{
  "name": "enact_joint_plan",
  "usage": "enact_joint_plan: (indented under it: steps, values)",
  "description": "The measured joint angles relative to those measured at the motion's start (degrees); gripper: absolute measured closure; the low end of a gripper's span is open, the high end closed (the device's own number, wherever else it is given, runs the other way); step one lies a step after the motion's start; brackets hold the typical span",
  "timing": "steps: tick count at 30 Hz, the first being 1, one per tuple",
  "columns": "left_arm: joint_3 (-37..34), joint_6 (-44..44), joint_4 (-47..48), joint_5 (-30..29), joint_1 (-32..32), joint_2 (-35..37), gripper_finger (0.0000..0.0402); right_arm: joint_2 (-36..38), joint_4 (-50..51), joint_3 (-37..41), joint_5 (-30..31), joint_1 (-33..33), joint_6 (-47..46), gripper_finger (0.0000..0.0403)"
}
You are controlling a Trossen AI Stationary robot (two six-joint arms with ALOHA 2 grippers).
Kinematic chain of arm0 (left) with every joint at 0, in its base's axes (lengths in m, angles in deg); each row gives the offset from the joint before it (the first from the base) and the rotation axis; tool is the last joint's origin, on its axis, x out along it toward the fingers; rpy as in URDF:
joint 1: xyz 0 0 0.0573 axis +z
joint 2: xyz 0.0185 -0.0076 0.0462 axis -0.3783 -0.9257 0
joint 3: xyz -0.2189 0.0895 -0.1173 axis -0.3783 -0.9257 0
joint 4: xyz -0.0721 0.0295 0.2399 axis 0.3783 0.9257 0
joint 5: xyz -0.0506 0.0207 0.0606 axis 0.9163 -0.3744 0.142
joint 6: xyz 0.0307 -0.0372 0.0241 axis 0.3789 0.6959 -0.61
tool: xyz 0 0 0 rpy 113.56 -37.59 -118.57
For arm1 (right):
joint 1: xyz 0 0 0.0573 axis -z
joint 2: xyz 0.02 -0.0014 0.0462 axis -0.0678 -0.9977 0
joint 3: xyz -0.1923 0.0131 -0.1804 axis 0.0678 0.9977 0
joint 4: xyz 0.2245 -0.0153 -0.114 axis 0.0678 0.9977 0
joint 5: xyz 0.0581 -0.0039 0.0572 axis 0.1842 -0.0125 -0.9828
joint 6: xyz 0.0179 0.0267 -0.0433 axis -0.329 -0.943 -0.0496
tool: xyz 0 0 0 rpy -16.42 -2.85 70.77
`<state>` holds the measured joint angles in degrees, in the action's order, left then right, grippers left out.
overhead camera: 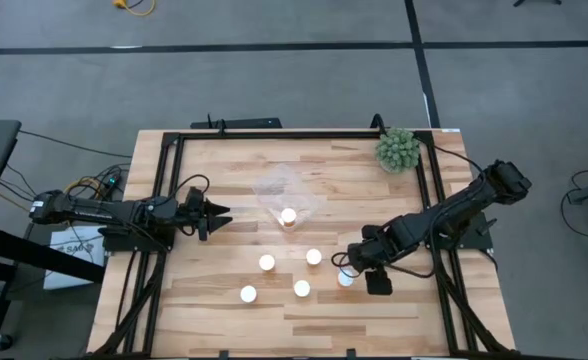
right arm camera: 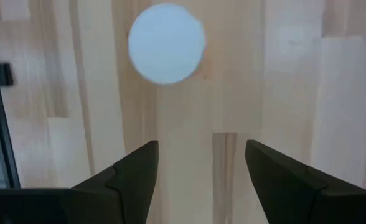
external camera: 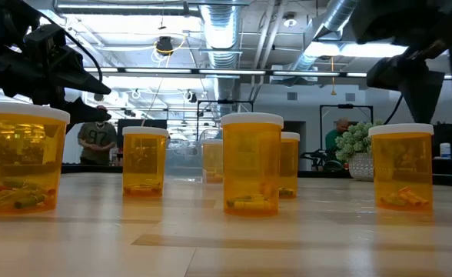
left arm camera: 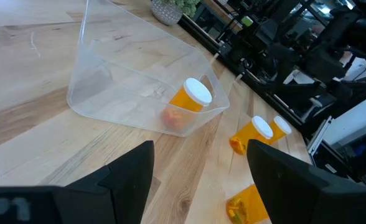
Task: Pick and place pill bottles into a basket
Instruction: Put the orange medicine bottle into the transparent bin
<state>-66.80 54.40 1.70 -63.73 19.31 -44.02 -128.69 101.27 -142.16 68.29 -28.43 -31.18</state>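
High view: you see 1 pill bottle [overhead camera: 289,216] already inside the clear basket [overhead camera: 274,185]; 4 others stand as white discs on the table [overhead camera: 224,330], and the right gripper [overhead camera: 350,268] hangs over a fifth [overhead camera: 346,279], probably lining up a grasp. The left gripper [overhead camera: 220,212] waits beside the basket, fingers spread.

Low view: orange translucent bodies with white caps stand upright.

Left wrist view: the basket holds its bottle upright.

Right wrist view: fingers wide apart, empty; the white cap [right arm camera: 166,42] lies ahead.
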Motion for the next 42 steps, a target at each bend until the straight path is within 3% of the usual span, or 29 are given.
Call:
enact_joint_plan:
  steps: [13,22,27,42]
  values:
    - [-0.02,0.00,0.01,-0.01,-0.02,-0.01,0.0155,-0.01,-4.53,0.00,-1.52,0.87,-1.23,0.0103]
    - [-0.02,0.00,0.02,-0.02,0.00,0.02,0.0155,-0.09,-6.60,0.00,0.47,0.00,0.97,0.0098]
    - [-0.02,0.00,0.07,-0.02,-0.02,0.02,0.0155,-4.12,-6.43,-0.31,0.03,0.54,1.54,0.0095]
    - [-0.02,0.08,0.00,0.53,-0.01,0.02,0.0155,-17.15,-1.56,-11.72,-0.41,0.55,12.94,0.0069]
